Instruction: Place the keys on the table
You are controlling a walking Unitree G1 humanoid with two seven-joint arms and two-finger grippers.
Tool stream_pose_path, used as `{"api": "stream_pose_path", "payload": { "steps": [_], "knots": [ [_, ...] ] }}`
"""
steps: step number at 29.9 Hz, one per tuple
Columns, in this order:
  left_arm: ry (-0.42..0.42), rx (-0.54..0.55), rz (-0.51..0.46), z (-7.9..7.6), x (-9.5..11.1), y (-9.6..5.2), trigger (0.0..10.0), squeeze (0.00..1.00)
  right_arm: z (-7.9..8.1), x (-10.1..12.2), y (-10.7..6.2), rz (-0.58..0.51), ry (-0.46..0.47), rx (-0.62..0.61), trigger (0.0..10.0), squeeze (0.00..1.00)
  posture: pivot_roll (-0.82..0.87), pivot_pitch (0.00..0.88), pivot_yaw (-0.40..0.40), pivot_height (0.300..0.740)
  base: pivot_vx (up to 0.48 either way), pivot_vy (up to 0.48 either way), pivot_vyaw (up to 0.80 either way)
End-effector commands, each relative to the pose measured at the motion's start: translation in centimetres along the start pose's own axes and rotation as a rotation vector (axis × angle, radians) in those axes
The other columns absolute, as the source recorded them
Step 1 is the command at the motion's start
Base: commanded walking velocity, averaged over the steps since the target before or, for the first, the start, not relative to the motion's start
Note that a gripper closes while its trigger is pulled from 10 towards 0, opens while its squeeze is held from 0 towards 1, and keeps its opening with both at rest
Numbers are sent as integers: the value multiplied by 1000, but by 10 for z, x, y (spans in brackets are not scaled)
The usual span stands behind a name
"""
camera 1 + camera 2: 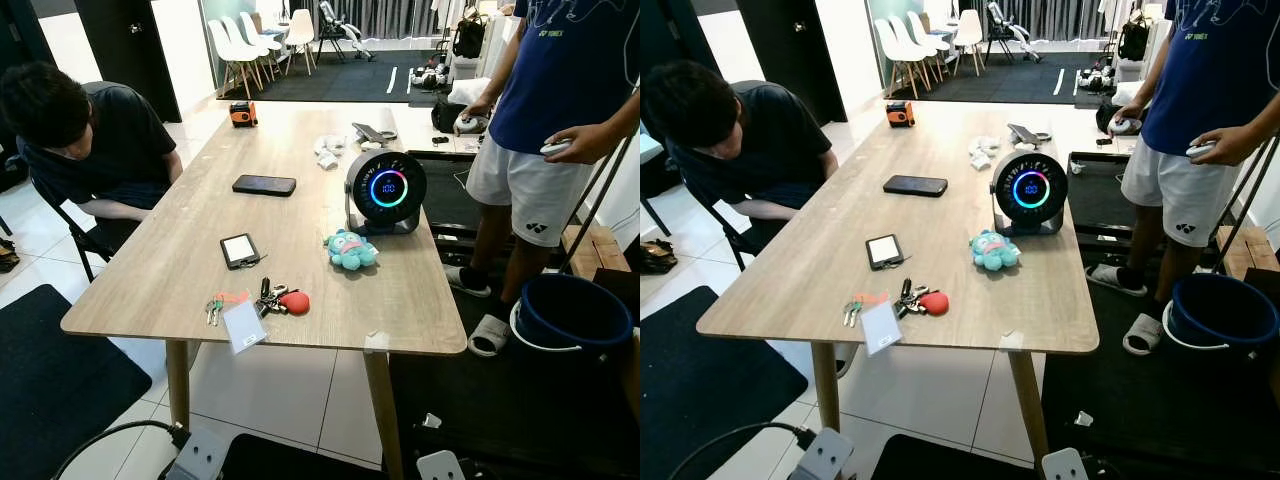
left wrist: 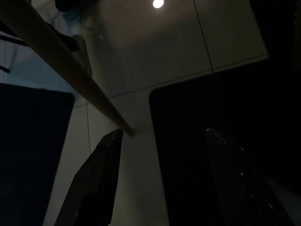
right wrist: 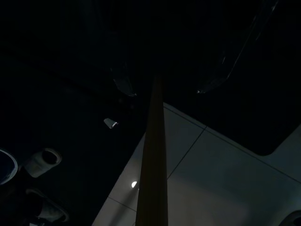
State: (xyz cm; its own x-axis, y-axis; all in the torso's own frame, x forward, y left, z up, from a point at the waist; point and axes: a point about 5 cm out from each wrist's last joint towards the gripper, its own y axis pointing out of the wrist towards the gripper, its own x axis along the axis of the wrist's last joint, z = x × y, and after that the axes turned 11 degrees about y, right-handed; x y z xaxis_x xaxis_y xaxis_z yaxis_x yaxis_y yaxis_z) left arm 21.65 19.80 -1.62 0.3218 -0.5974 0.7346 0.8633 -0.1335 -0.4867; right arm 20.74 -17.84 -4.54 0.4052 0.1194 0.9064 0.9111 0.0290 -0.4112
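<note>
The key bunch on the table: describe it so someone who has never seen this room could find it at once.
Start at the long wooden table and go to its near edge, in front of the round black fan with the glowing ring. The keys lie there, between a white card and a teal plush toy. Their red fob marks them out from the smaller key set beside them.

Keys [image 1: 272,298] on wooden table [image 1: 170,270]

Two light grey, blocky arm housings show at the bottom of the head views; a black cable [image 1: 110,440] loops to the left one; the left gripper [image 2: 162,181] has two long, black, tapering fingers [image 2: 96,183]; the right gripper [image 3: 186,70] fingers are dark, glossy-edged.
</note>
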Motion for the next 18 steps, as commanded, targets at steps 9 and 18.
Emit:
{"api": "stream_pose_path", "payload": {
  "steps": [9, 18],
  "knots": [
    [30, -26, 24, 0, -7, -2, 10000, 0, 1, -9, -5, 29, -3, -9, 10000, 0, 93, 120, 87, 740, 0, 0, 0],
    [34, -24, 20, -1, -7, -3, 10000, 0, 2, -8, -5, 32, -18, -2, 10000, 0, 101, 122, 81, 740, 0, 0, 0]
  ]
}}
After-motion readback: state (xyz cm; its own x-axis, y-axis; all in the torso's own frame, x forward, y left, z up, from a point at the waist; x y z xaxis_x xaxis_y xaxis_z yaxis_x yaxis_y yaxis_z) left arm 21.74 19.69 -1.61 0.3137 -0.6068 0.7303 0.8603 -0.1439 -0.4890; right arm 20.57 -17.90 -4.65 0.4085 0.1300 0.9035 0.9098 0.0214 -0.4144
